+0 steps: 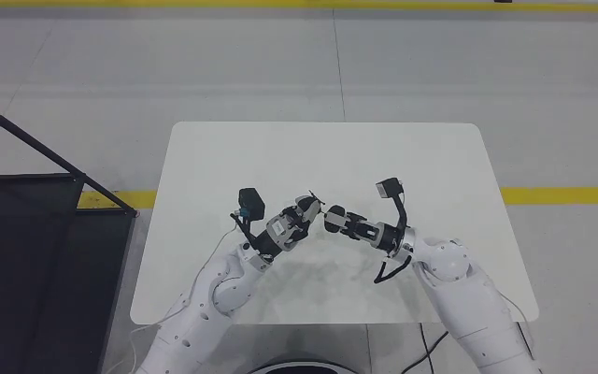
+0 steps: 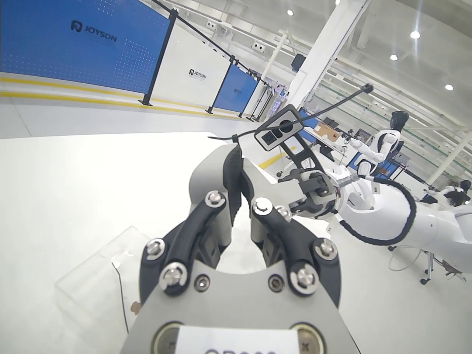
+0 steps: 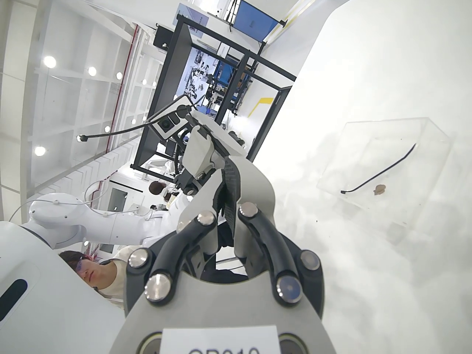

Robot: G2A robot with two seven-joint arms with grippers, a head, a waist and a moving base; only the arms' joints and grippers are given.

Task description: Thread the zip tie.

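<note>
- Three thin black plastic zip ties: two threaded together at the gripper (image 2: 238, 151) tips above the white table (image 1: 420, 159), the third (image 3: 383, 171) lying in one clear square box (image 3: 420, 193).
- Right gripper (image 3: 229, 171): pads pressed together.

Black on white: the colours at the desk

The zip ties are plain black against a plain white desk (image 1: 420, 168). The left gripper (image 2: 236, 149) has pale grey jaws lined with black ribbed pads (image 2: 232, 171), black links and silver screws. The right gripper (image 3: 228, 165) wears the same colours. The clear box (image 3: 435, 138) is colourless and see-through, holding a third black zip tie (image 3: 379, 171) and a small brown scrap (image 3: 379, 188). The floor (image 1: 280, 65) is pale grey with a yellow stripe (image 1: 551, 194). The wall panels (image 2: 73, 38) are blue, with a fine pattern of pale dots.
</note>
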